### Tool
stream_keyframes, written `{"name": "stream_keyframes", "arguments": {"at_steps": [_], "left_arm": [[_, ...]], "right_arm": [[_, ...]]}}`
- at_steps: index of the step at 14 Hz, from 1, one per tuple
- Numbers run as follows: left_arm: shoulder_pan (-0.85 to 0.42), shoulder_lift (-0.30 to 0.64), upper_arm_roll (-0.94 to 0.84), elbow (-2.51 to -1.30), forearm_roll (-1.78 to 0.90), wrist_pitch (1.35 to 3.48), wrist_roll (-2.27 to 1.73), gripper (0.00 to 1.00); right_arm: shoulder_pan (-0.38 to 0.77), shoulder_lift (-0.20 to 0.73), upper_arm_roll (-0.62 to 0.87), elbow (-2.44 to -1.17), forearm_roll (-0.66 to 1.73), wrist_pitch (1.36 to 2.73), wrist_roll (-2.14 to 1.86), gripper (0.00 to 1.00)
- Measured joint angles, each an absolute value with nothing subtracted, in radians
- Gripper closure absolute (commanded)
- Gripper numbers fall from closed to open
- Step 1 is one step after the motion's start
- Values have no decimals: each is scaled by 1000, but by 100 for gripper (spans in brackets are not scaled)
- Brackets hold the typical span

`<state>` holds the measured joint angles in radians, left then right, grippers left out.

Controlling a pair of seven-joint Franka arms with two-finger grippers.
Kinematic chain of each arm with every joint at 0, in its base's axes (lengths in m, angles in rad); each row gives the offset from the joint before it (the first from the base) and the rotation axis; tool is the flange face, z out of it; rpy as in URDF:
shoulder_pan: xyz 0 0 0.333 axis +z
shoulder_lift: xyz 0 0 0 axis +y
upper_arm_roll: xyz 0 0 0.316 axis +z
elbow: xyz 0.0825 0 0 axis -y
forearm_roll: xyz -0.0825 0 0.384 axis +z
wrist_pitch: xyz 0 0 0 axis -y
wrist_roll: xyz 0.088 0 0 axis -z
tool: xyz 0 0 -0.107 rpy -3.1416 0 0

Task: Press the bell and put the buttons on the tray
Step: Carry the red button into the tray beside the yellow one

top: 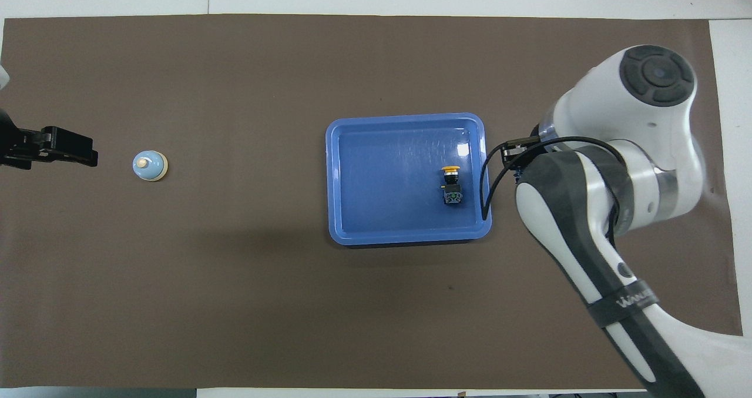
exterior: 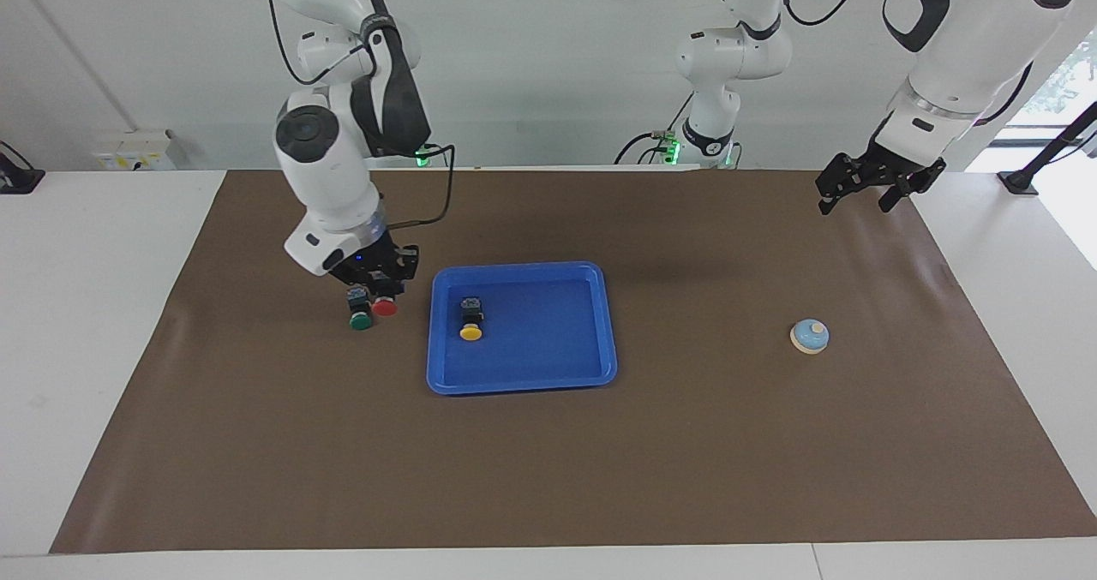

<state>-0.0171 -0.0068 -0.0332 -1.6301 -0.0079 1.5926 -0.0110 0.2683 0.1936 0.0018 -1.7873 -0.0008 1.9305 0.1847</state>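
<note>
Red-capped button [exterior: 385, 307], black blocky body

Not much to read here tbh. Only lettering is showing on the right arm's dark forearm band [top: 631, 300], something like "Wanda", but it's looking too warped to be sure.

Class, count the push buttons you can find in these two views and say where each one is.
3. The yellow button lies in the tray; the green button sits on the mat beside it; the right gripper holds the red button above the mat.
</note>
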Motion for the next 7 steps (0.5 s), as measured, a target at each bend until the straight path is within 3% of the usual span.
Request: {"name": "stream_keyframes", "arguments": {"at_steps": [7], "left_arm": [[-17,-7,-33,-1630,-8,1592,-11,0]], "right_arm": [[449,439,2,-1604,1,1985,421,100]]}}
